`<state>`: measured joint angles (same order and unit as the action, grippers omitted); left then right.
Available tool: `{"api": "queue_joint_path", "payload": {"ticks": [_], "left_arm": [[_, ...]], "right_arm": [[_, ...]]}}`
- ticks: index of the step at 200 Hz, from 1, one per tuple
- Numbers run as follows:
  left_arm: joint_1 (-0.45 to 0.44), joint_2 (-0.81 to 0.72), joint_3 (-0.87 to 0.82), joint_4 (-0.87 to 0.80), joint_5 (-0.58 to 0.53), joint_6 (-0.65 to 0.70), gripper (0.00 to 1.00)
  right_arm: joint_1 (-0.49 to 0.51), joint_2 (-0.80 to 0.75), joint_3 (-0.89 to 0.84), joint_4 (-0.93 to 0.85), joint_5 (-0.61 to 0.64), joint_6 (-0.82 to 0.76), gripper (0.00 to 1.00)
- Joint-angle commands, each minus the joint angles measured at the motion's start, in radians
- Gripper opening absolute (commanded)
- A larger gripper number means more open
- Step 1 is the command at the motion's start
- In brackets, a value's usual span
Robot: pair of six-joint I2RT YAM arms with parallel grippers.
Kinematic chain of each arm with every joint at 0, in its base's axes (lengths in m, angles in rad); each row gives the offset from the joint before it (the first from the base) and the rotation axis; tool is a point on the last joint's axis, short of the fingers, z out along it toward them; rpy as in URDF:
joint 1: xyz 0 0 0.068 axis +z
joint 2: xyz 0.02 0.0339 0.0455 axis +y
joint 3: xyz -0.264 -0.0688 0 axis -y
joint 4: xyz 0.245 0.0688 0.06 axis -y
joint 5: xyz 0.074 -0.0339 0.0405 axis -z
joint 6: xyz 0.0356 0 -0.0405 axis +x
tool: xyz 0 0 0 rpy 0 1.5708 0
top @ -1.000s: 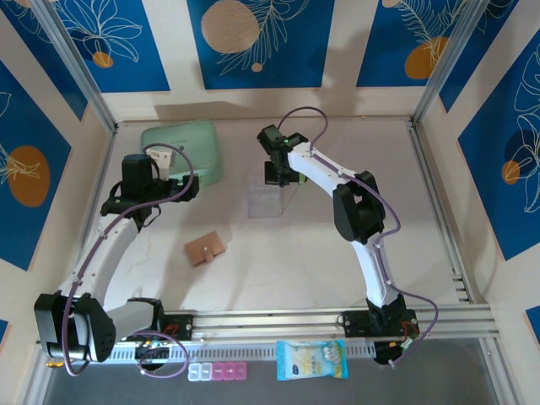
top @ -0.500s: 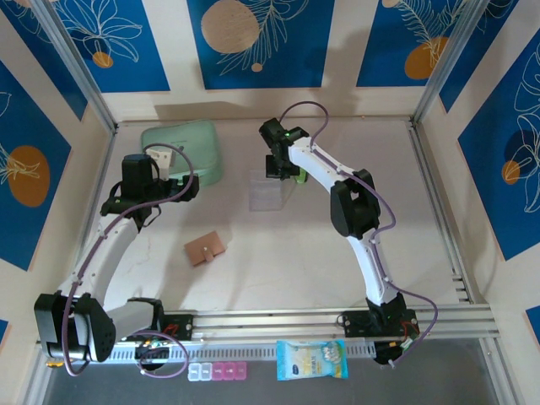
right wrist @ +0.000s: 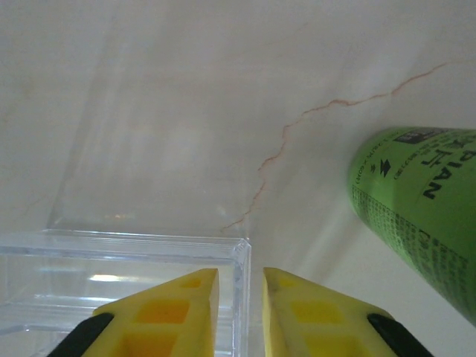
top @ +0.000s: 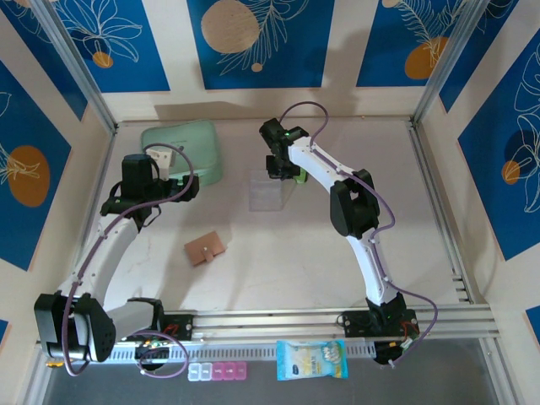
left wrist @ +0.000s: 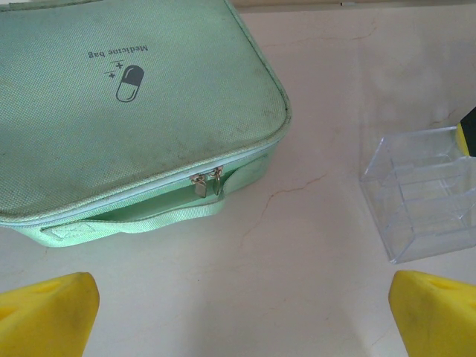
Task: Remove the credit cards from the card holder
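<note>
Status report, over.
Left gripper open beside mint-green zip case. Right gripper barely open at clear plastic box. Tan leather card holder closed, untouched. Nothing blocks it.

- Right claw (right wrist: 239,277): has moved a little toward the far side of the table (top: 278,261), arm stretched further; jaws, previously closed, now slightly parted either side of a box wall
- Clear box (top: 270,191): shifted slightly toward the far wall
- Green cylinder (top: 300,175): more exposed beside the right claw
</note>
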<state>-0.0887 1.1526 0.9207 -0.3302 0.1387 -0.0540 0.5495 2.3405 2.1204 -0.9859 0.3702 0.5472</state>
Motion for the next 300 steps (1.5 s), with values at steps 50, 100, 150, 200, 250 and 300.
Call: {"api": "queue_joint_path", "payload": {"ticks": [50,100,150,200,250,300], "left_arm": [[0.01,-0.015,-0.001,0.002,0.034,-0.01,0.98],[-0.001,0.048,0.039,-0.073,0.052,-0.1,0.94],[-0.028,0.134,0.001,-0.143,0.09,-0.214,0.88],[-0.058,0.239,-0.114,-0.067,0.204,-0.293,0.89],[-0.127,0.332,-0.132,-0.09,0.174,-0.325,0.89],[-0.19,0.316,-0.179,-0.17,0.102,-0.348,0.91]], "right_arm": [[0.011,-0.066,0.035,-0.037,0.01,-0.01,0.33],[0.029,-0.143,0.001,-0.038,-0.014,-0.009,0.34],[0.032,-0.293,-0.19,0.05,-0.119,0.029,0.35],[0.028,-0.389,-0.336,0.097,-0.145,0.039,0.35],[0.015,-0.437,-0.401,0.119,-0.153,0.032,0.37],[0.006,-0.465,-0.442,0.136,-0.152,0.028,0.38]]}}
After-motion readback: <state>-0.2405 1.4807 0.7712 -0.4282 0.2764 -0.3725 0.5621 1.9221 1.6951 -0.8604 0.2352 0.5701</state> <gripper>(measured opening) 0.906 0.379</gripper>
